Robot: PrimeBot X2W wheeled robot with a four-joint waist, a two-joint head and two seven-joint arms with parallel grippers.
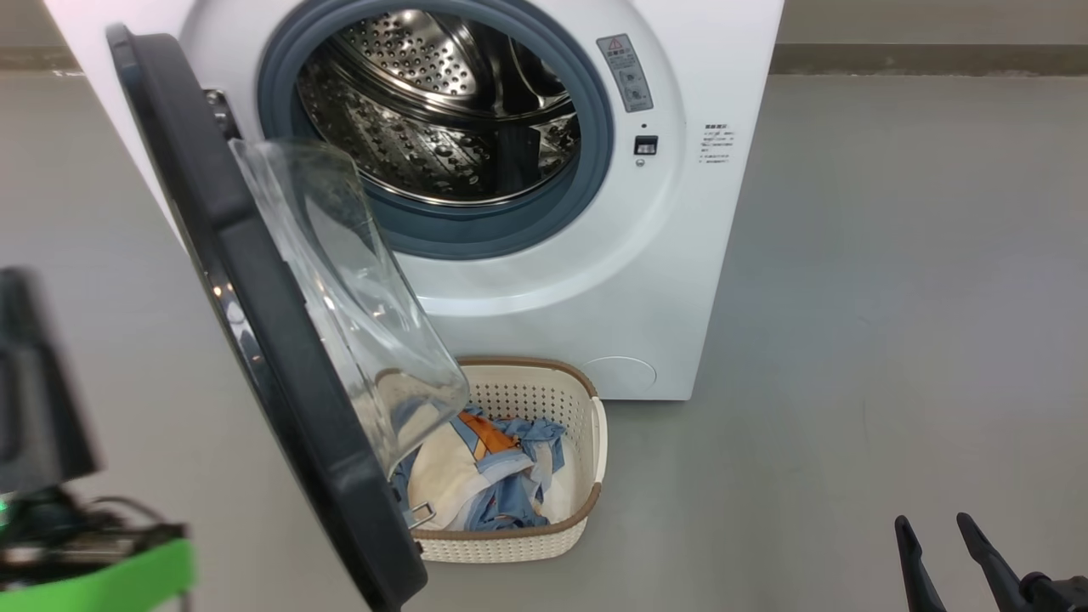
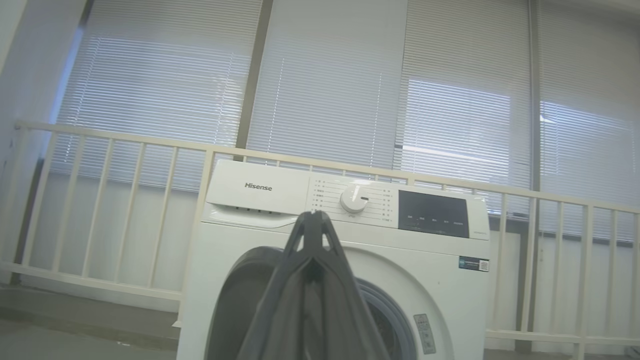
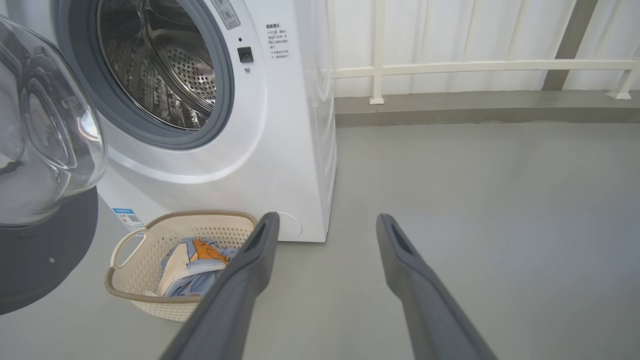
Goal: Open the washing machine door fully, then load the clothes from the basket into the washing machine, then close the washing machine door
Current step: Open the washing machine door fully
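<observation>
The door [image 1: 255, 340] stood swung out at nine o'clock of the drum [image 1: 442, 102], and from the head its glass bulge hung over the basket's nine o'clock side. The basket [image 1: 586, 408] sat on the floor against the machine [image 1: 680, 212], at six o'clock of the drum mouth, with the clothes [image 1: 484, 476] heaped inside, below its rim.

The right gripper [image 3: 327, 220] hovered over bare floor at four o'clock of the basket, fingers spread wide and empty. The left gripper [image 2: 313, 216] was raised toward the control panel, fingers pressed together on nothing.

The clothes looked light, soft and limp. They would likely sag and trail from a pinch, and might snag the perforated wall and tug the light basket along. The best hold seemed the raised blue fold near the heap's three o'clock side, clear of the glass, taken deep enough to gather several layers.
</observation>
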